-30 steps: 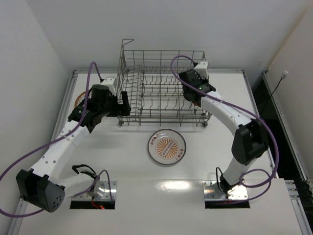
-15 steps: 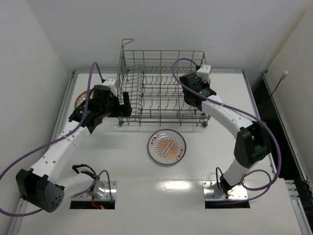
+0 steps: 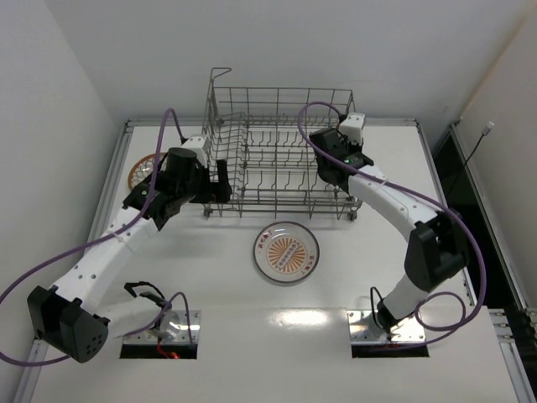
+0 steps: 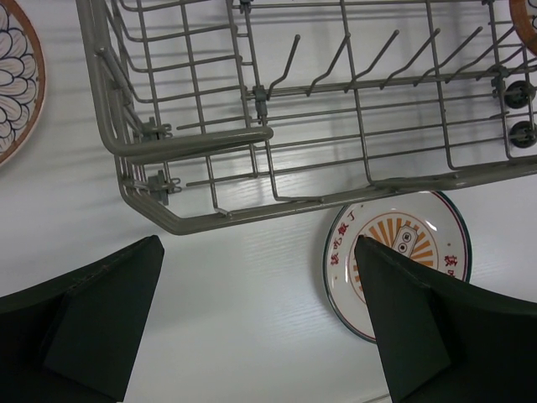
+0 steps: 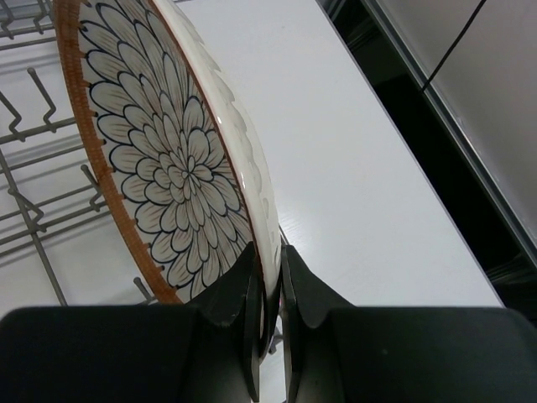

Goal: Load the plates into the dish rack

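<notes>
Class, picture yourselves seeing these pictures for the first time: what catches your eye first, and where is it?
The big grey wire dish rack fills the far middle of the table. At its right end the right gripper pinches a petal-patterned plate by its rim, standing on edge. A sunburst plate lies flat on the table just in front of the rack.

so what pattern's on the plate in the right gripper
The plate has dark-outlined petals on white, orange-brown rim; clearest in right wrist view.
</notes>
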You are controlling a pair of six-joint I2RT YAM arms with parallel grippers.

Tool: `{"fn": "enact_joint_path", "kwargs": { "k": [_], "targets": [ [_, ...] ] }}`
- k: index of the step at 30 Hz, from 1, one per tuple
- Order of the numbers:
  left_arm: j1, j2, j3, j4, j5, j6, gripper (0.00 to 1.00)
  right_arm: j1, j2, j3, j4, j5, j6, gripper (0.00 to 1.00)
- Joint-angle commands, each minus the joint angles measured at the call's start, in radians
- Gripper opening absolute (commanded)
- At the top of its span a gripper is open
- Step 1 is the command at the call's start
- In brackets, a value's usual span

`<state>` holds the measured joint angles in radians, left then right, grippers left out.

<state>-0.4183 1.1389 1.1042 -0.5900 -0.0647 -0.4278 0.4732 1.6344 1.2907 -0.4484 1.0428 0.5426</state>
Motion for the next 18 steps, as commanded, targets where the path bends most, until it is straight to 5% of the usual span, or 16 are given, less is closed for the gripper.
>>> {"fn": "enact_joint_path", "kwargs": {
  "k": [1,18],
  "targets": [
    [-0.019,0.001,0.031,0.013,-0.015,-0.011,1.0,-0.024,0.089,0.03,-0.205,0.078,-0.084,0.0],
    [-0.019,0.01,0.022,0.033,-0.034,-0.002,1.0,-0.024,0.189,0.055,-0.191,0.025,-0.075,0.0]
  ]
}}
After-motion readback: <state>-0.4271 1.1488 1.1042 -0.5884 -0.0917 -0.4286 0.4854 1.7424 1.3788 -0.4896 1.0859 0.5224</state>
